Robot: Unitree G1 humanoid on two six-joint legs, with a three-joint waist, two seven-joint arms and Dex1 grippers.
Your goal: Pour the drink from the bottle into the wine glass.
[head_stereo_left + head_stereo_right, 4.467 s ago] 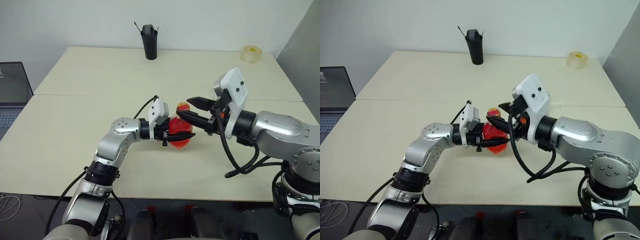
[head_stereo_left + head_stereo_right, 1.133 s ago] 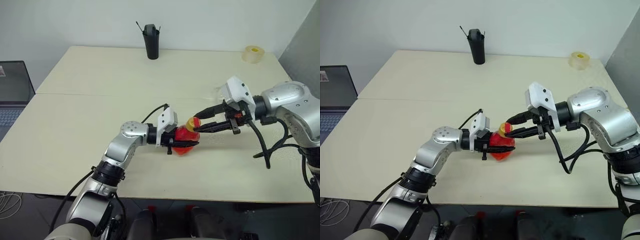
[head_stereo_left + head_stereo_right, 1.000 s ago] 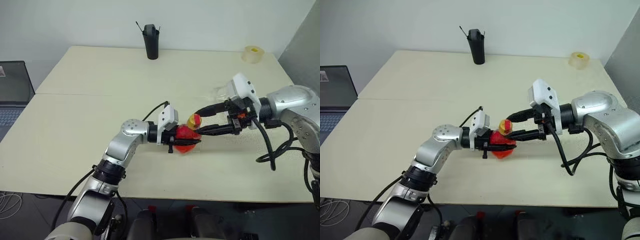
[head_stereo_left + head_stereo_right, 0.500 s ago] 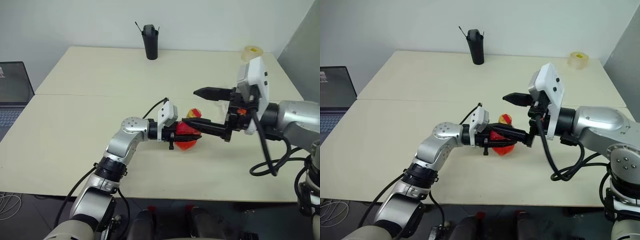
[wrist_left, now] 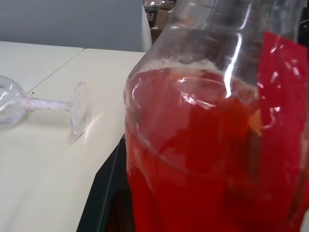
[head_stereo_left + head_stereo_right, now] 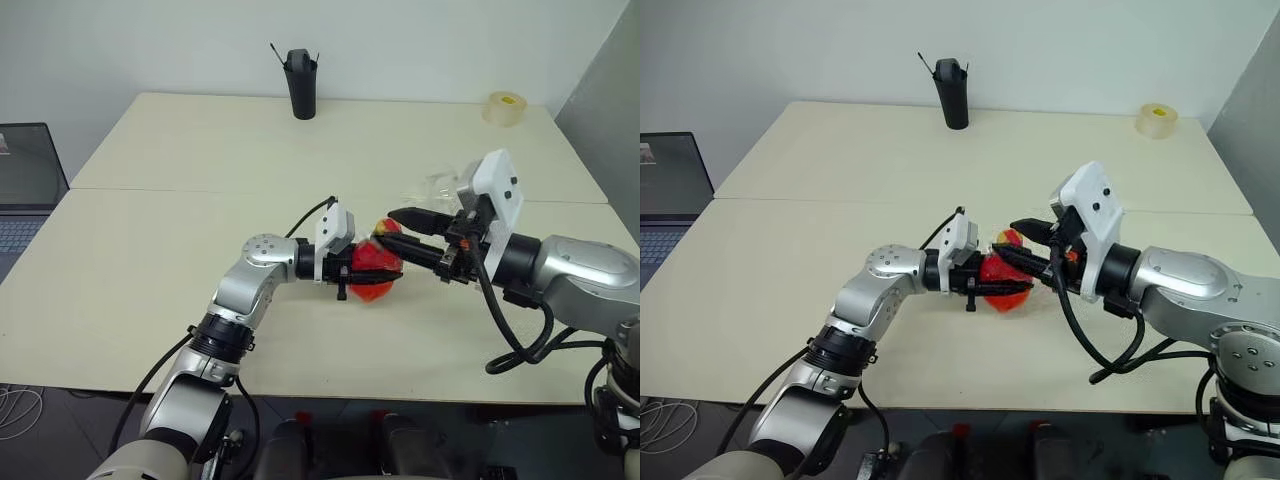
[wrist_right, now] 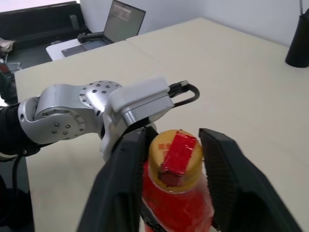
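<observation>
1. Mid-table, just above the surface, the bottle (image 6: 374, 268) sits upright in the left gripper (image 6: 362, 272), whose black fingers are pinched on its bulbous body; approx centre of the near tabletop
2. Cap (image 7: 175, 152) is on: yellow w/ a red sticker strip across the top. Right gripper (image 7: 175, 159) has a finger either side of the cap/neck, close to it; can't tell if the pads actually press or stand just off
3. Progress: early. Bottle lifted & steadied, cap not yet off, nothing poured. Left to do, by my read: twist cap off, stand the glass up, tilt bottle over the bowl
4. The drink (image 5: 203, 159) = bright red, see-through, fills most of the body up to the shoulder; froth/bubble line at its top edge
5. Bottle material: clear thin plastic, glossy, rounded belly narrowing to a short neck; red label (image 5: 285, 116) on one side
6. The wine glass (image 5: 43, 104) lies on its side on the table beyond the bottle, near the right arm; clear, thin stem, round flat foot, rounded bowl. Empty as far as I can see
7. Table (image 6: 180, 150): matte cream, smooth, seam across the middle
8. Far edge: tall black cup (image 6: 299, 85) & a tape roll (image 6: 505, 107), well apart from the work
</observation>
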